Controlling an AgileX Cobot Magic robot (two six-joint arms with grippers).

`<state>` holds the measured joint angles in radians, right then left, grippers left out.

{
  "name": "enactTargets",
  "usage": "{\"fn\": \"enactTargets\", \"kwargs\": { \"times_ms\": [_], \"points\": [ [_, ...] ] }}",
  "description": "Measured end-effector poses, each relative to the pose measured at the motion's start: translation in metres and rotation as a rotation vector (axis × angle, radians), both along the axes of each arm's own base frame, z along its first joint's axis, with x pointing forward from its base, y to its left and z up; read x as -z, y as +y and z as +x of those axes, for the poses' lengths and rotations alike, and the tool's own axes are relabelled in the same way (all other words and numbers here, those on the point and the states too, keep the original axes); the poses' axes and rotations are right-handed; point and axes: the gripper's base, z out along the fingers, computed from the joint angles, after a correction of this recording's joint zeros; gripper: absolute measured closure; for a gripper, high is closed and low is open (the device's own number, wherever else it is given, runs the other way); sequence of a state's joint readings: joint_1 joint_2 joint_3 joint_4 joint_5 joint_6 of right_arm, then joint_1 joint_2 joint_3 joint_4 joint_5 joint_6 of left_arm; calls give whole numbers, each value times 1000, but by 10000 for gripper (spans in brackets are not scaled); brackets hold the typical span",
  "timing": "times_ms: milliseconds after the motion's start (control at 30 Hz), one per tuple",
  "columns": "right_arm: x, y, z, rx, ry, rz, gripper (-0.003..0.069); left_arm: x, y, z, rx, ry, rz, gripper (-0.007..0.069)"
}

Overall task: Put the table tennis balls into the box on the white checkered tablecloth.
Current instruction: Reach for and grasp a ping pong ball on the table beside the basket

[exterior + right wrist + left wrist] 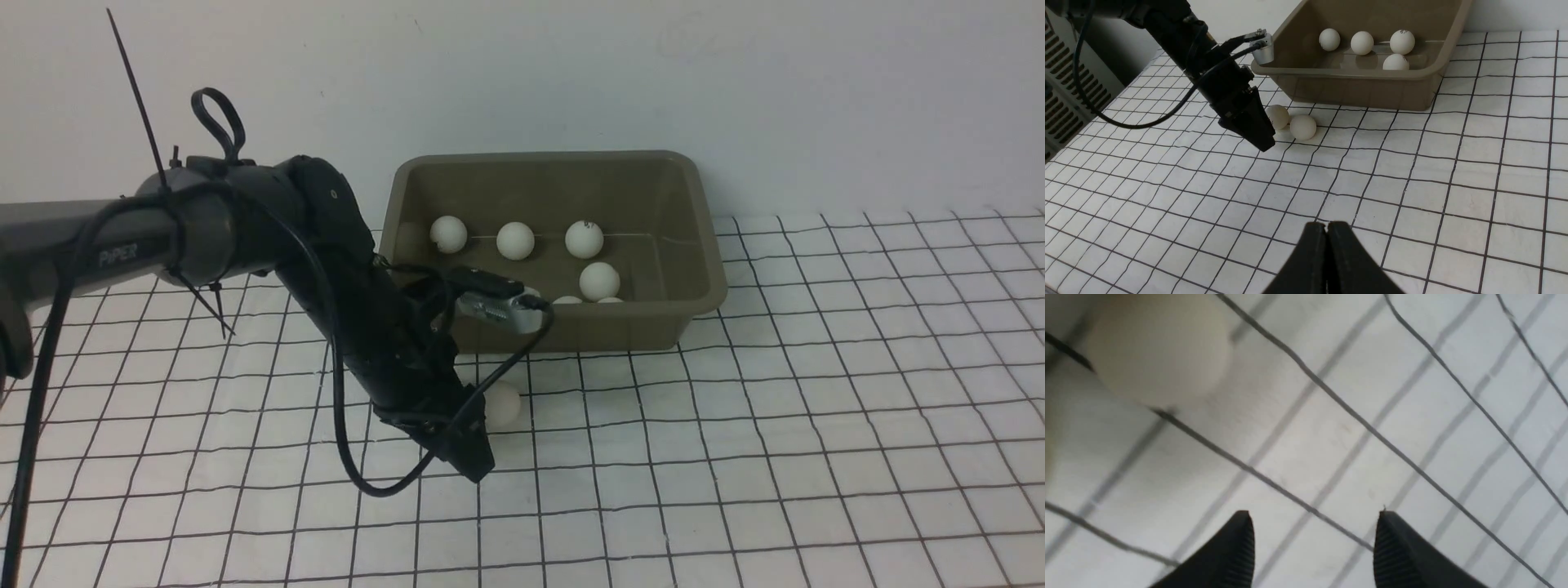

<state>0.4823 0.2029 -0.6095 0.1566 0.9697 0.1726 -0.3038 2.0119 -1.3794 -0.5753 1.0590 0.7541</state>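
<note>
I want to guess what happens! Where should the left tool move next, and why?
Probably a small slide toward the nearest ball, until it sits between the fingers. The left tool is open, low over the cloth, with only cloth in its gap; that ball lies off to one side. It and another ball lie outside the box.

— Any lettering that can be read?
— One word: "PiPER", in pale letters on the grey tube of the left arm, at the left edge of the front view.
— Nothing more?
— A small dark mark sits on top of one table tennis ball inside the box, upper middle of the frame, too small to read. The right wrist view shows it, equally illegible.
</note>
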Motion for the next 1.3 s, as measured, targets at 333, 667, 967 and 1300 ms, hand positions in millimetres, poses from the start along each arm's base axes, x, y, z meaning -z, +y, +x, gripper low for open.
{"fn": "enactTargets", "kwargs": {
  "times_ms": [333, 667, 967, 1300],
  "points": [
    [0, 0, 0, -3, -7, -7, 676, -68, 12, -26, 17, -51, 31, 494],
    [0, -2, 1, 10, -18, -28, 676, -160, 40, -89, -98, -326, -30, 629],
    [0, -2, 1, 4, -29, -46, 676, -105, 85, -127, -550, -376, -174, 629],
    [0, -1, 1, -3, -28, -41, 676, -47, 87, -88, -553, -531, -199, 512]
  ]
}}
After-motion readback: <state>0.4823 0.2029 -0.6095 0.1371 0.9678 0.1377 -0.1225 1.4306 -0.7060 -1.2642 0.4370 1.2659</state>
